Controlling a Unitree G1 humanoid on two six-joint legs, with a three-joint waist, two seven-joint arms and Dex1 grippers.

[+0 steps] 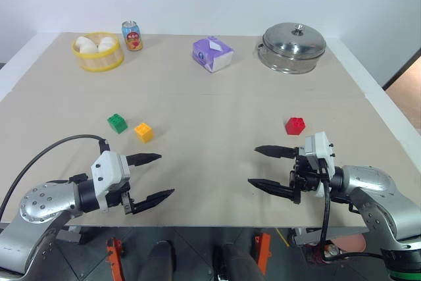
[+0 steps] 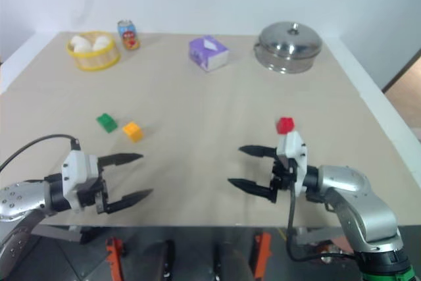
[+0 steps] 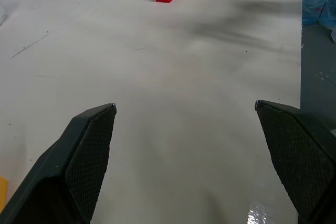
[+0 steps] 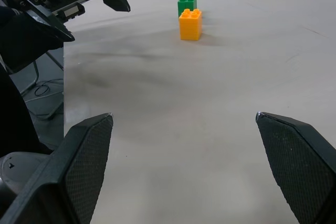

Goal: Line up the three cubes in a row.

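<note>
My table (image 1: 217, 182) is in view up to its near edge. Landmark: the steel lidded pot (image 1: 292, 47), one of it, at the far right. My left gripper (image 1: 153, 178) and right gripper (image 1: 266, 167) both stand wide apart, empty. Three cubes: red cube (image 1: 295, 125) nearest the pot; yellow cube (image 1: 143, 131) and green cube (image 1: 117, 123) far from it, just beside each other.
</note>
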